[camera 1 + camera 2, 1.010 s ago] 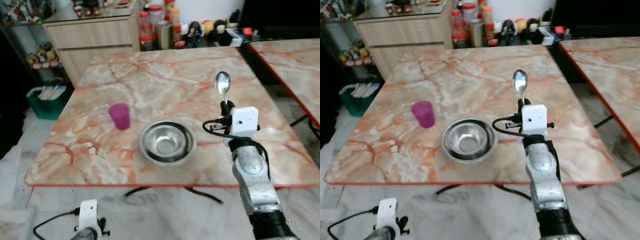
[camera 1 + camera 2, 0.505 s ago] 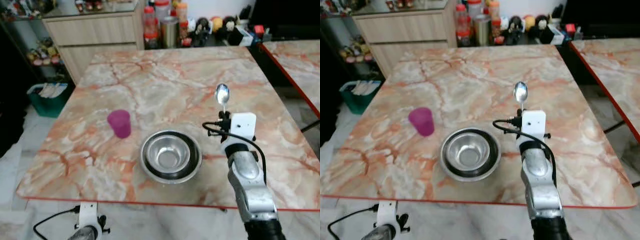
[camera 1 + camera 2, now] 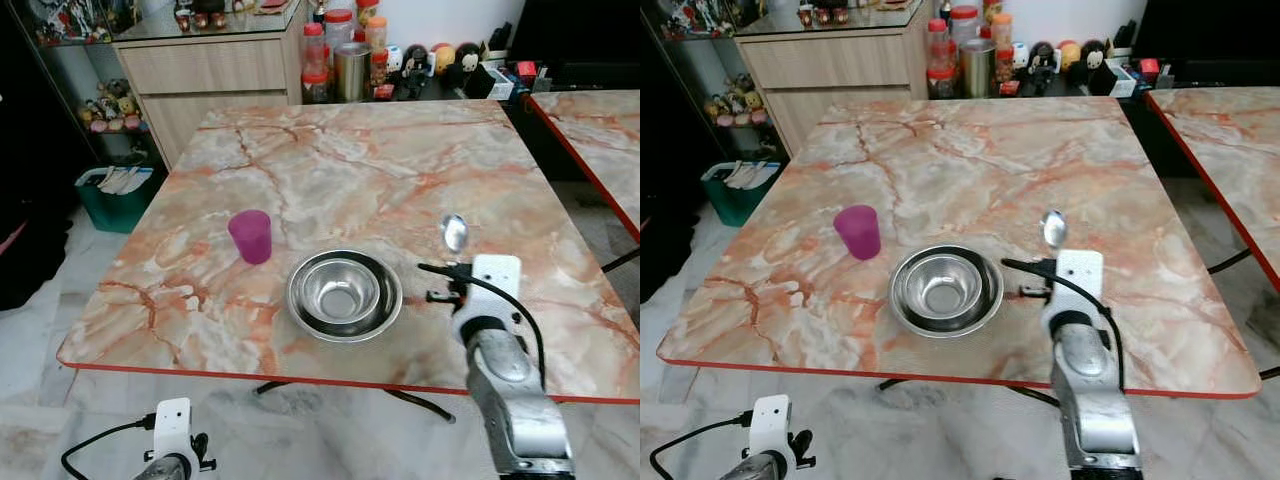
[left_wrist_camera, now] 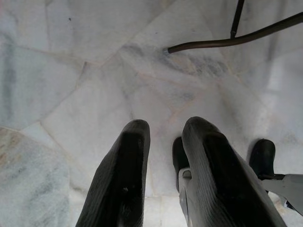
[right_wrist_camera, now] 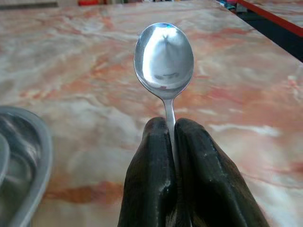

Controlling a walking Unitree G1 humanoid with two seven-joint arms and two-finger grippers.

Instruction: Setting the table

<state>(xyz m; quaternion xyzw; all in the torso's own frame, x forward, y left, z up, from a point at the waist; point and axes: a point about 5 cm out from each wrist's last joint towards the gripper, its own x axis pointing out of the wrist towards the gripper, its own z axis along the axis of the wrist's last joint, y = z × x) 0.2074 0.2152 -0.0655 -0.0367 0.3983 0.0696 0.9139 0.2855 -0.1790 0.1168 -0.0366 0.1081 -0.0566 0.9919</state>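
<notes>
A square table (image 3: 330, 160) with an orange and cream marble-patterned top and a red edge stands before the robot. Near the front of it sits a round steel bowl (image 3: 344, 295), open side up. Behind the bowl and toward the robot's left stands a small purple cup (image 3: 250, 236), upright and well apart from the bowl.

The right hand (image 5: 171, 142) is raised over the table just to the right of the bowl, its two black fingers (image 5: 151, 175) pressed together on the thin handle of a metal spoon (image 5: 164, 59). The spoon points away from the hand with its bowl end up and forward, its hollow face toward the wrist camera; it appears to be held clear of the tabletop, though the gap is hard to judge.

The left hand (image 4: 163, 142) hangs low beside the robot, over a pale marble floor (image 4: 71, 71), with its fingers slightly apart and nothing between them. A dark metal table leg (image 4: 227, 40) crosses the floor beyond it.

Past the far edge of the table stand a wooden cabinet (image 3: 215, 75) and a row of jars and small figures (image 3: 380, 60). A green bin (image 3: 115, 195) sits on the floor to the left, and part of a second matching table (image 3: 600, 130) shows on the right.
</notes>
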